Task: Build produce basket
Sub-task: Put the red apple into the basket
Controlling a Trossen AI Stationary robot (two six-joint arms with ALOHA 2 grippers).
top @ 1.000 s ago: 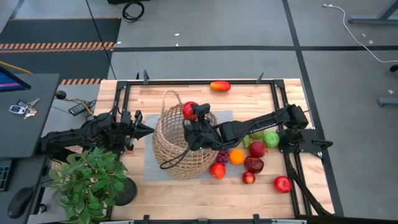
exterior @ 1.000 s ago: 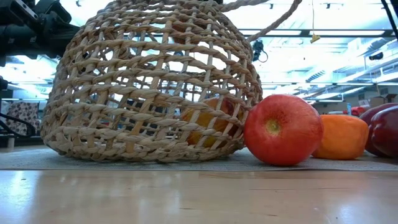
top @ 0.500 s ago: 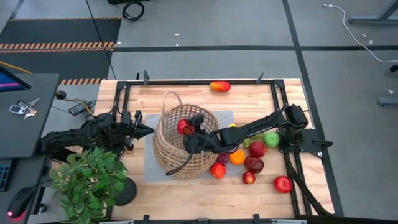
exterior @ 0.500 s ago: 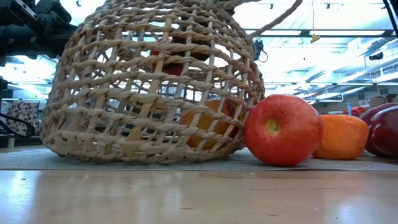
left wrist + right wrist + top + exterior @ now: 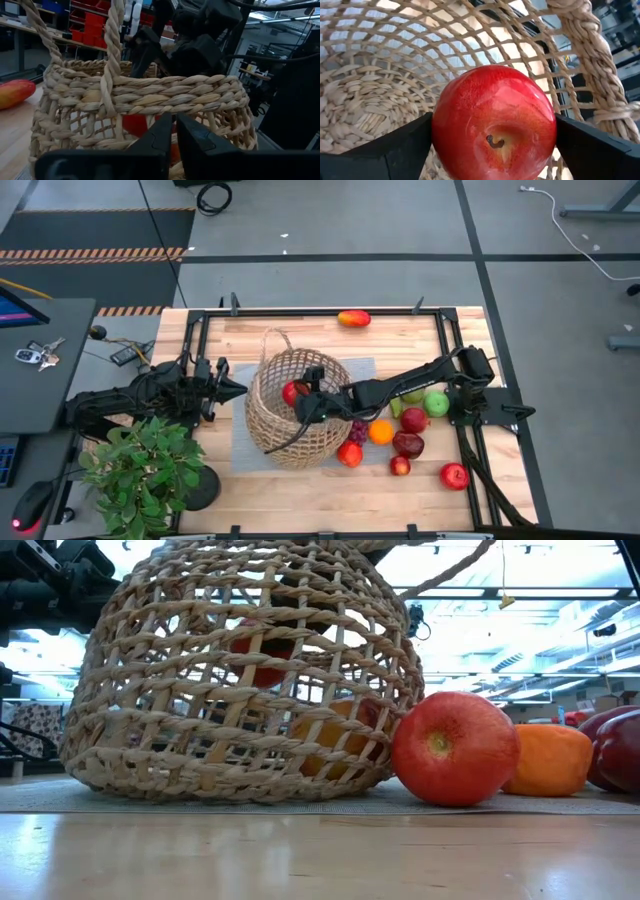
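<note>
Basket [image 5: 290, 408] stands on a grey mat [image 5: 240, 442] mid-table, tilted, one loop handle [image 5: 277, 337] toward the far edge. Right gripper [image 5: 300, 398] is inside the basket mouth with a red apple [image 5: 291, 393] between its fingers; in the right wrist view the apple [image 5: 494, 122] fills the gap, both fingers [image 5: 380, 152] against its sides, jaws wide around it. Through the weave in the low view the apple [image 5: 262, 652] sits high in the basket [image 5: 240, 670], above an orange-yellow fruit [image 5: 335, 735] on the bottom.

Left gripper [image 5: 232, 389] waits just beside the basket's left side, fingers [image 5: 155, 140] drawn together to a narrow slit, empty.

Right of the basket, loose on the table: apple [image 5: 350, 454], orange [image 5: 381, 431], grapes [image 5: 358, 431], dark red fruit [image 5: 408, 444], green apple [image 5: 436, 403], further red apples [image 5: 454, 475]. Mango [image 5: 353, 318] lies at the far edge, well apart. Potted plant [image 5: 140, 470] at the near left corner.
</note>
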